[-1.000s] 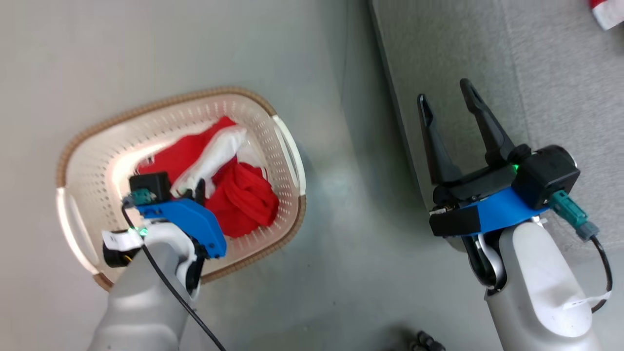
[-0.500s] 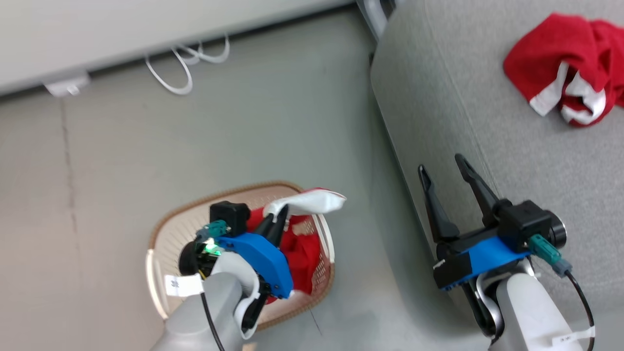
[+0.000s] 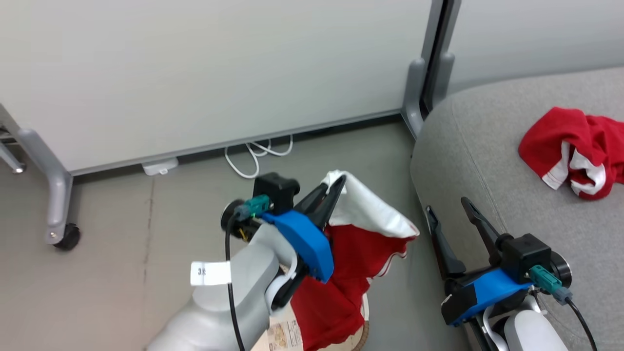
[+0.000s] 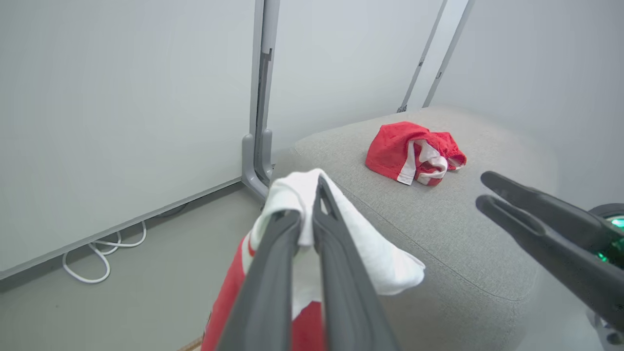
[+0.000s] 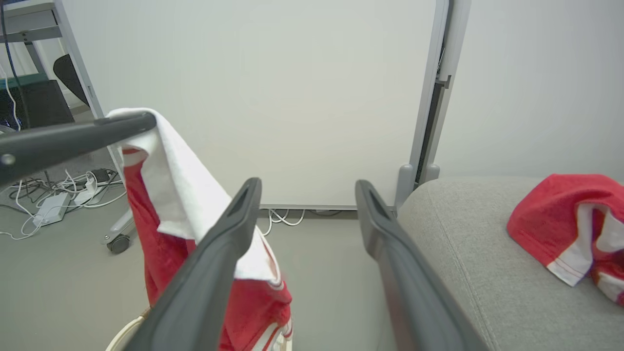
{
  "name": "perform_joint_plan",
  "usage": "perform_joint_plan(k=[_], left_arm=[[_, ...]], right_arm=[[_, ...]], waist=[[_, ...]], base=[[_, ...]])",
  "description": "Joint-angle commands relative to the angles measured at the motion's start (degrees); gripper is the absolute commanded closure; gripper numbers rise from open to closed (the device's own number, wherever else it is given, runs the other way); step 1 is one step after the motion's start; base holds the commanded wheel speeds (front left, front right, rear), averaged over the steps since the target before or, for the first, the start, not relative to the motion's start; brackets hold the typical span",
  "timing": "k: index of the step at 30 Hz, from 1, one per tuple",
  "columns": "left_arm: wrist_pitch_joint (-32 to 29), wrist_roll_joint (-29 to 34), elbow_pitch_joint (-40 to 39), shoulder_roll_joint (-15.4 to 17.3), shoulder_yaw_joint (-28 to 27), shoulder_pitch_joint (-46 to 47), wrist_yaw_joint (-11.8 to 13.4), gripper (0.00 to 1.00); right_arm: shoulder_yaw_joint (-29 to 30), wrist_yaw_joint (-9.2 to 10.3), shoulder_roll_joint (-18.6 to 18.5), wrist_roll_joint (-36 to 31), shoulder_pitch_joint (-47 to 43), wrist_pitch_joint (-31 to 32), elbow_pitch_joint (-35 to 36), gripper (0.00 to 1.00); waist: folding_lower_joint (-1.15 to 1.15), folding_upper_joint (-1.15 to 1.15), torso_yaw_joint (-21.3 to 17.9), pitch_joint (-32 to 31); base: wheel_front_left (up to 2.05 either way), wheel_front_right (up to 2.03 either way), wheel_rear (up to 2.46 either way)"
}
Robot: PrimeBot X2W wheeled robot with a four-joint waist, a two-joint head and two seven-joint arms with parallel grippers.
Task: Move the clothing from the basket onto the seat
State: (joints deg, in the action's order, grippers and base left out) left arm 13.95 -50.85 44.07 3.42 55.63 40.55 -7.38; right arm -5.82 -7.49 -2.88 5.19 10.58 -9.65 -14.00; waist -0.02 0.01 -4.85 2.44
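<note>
Carrying step: the left claw (image 3: 334, 184) is clamped on the white hem of one red garment (image 3: 351, 253), which hangs over the basket (image 3: 362, 337), just off the seat's (image 3: 487, 161) near edge. The right claw (image 3: 447, 205) gapes empty. The other garment (image 3: 570, 151) lies on the seat. The next move, I judge, is to close the right claw on the hanging garment before the left lets go.

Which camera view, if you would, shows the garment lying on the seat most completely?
The left wrist view: the crumpled red-and-white garment lies whole on the grey seat, unobstructed. The head view and the right wrist view both show it, but cut off at their right edges.

One red-and-white garment (image 3: 575, 151) lies crumpled on the grey seat (image 3: 487, 161).
</note>
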Motion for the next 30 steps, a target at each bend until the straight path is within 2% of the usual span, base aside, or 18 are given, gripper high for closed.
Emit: perform_joint_plan(k=[1, 12, 22, 30], left_arm=[[0.4, -0.1, -0.3, 0.3, 0.1, 1.2, -0.1, 1.0], [0.9, -1.9, -1.7, 1.1, 2.3, 8.8, -0.1, 1.0], [1.1, -2.8, -1.3, 1.0, 3.6, 9.0, -0.1, 1.0], [1.3, -3.0, -1.3, 1.2, 3.5, 9.6, -0.1, 1.0]], right_arm=[[0.0, -0.01, 0.0, 0.1, -0.7, 0.1, 0.2, 0.0], [-0.6, -0.01, 0.0, 0.7, -2.2, 1.4, 1.7, 0.0], [-1.1, -0.01, 0.0, 0.3, -2.3, 2.0, 2.1, 0.0], [-2.7, -0.01, -0.1, -1.8, 1.2, 3.1, 1.1, 0.0]], waist=[[0.02, -0.01, 1.0, -1.3], [0.02, -0.01, 2.1, -2.9], [0.02, -0.01, 1.8, -2.4], [0.02, -0.01, 1.4, -1.4]], base=[[0.0, 0.0, 0.0], [0.0, 0.0, 0.0], [0.0, 0.0, 0.0], [0.0, 0.0, 0.0]])
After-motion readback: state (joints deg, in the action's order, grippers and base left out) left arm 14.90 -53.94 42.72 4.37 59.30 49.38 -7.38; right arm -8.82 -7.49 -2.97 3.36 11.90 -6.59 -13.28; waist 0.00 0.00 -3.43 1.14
